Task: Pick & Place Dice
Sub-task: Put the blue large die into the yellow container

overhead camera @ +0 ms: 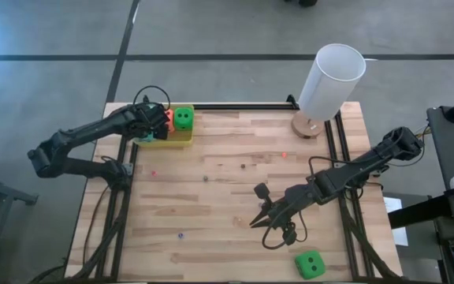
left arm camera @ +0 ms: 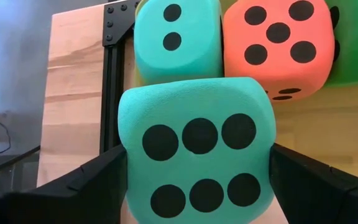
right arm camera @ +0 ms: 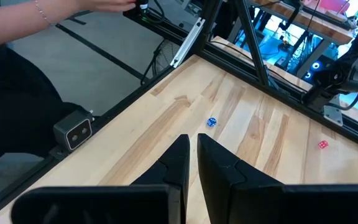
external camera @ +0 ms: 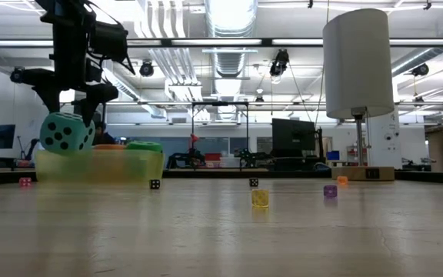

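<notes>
A teal die point(left arm camera: 196, 149) is gripped in the left gripper point(left arm camera: 194, 186) jaws above the yellow tray point(overhead camera: 181, 140), beside another teal die point(left arm camera: 178, 38) and an orange die point(left arm camera: 278, 45). Release is judged next. The right gripper point(overhead camera: 260, 220) jaws are closed over the table point(overhead camera: 227, 189); one green die point(overhead camera: 310, 263) is left there.

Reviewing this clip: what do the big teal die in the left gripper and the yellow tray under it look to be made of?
The large teal six-pip die between the left gripper's fingers looks like soft foam: matte, finely grained surface, rounded corners, flat printed black pips. The yellow tray looks like thin translucent plastic, since dice inside show dimly through its wall in the low view; I can't tell whether it is rigid.
</notes>
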